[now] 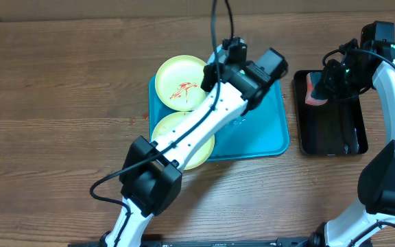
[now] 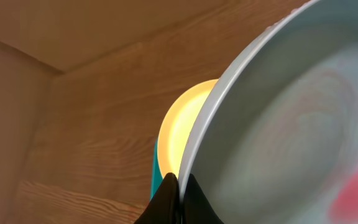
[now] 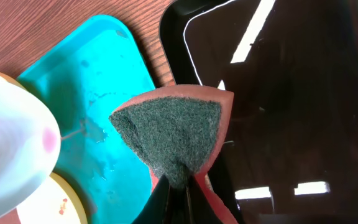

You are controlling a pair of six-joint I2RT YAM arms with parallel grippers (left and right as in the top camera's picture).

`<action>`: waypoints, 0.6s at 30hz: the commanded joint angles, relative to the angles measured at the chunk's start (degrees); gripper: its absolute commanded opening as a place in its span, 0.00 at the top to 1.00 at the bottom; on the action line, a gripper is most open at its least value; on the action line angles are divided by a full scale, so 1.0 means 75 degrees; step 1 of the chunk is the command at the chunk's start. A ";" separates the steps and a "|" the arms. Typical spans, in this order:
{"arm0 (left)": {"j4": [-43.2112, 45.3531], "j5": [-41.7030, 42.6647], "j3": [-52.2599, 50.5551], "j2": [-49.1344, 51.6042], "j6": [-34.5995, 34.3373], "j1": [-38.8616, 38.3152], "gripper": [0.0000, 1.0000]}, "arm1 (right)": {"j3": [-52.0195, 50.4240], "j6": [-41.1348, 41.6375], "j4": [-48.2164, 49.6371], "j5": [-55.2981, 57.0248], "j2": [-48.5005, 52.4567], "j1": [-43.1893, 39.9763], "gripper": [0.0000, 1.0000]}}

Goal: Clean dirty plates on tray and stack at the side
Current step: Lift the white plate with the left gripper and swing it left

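My left gripper (image 2: 180, 186) is shut on the rim of the pale blue-white plate (image 2: 291, 124) and holds it tilted above the turquoise tray (image 1: 266, 130). A pink smear shows on the plate in both wrist views (image 3: 11, 143). In the overhead view my left arm (image 1: 249, 86) hides this plate. Two yellow-green plates lie at the tray's left: the far one (image 1: 180, 82) has red smears, the near one (image 1: 184, 140) is partly under my arm. My right gripper (image 3: 178, 186) is shut on a red sponge with a green scouring face (image 3: 173, 130), above the black tray.
A smaller black tray (image 1: 331, 116) stands right of the turquoise tray, under my right gripper (image 1: 326, 86). Wet streaks show on the turquoise tray's bare floor (image 3: 92, 81). Wooden tabletop (image 1: 60, 103) lies all round.
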 commanded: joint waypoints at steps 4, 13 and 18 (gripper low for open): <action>0.0015 -0.0597 -0.0026 0.0067 -0.0254 -0.0388 0.96 | -0.0012 -0.0061 -0.0012 0.0079 -0.0102 0.0009 0.96; -0.0017 -0.1078 -0.0026 0.0067 -0.0277 -0.0539 0.96 | -0.0012 -0.0061 -0.0041 0.0082 -0.0102 0.0009 0.96; -0.0015 -0.1309 -0.0026 0.0067 -0.0280 -0.0542 0.97 | -0.0012 -0.0061 -0.0052 0.0082 -0.0102 0.0009 0.96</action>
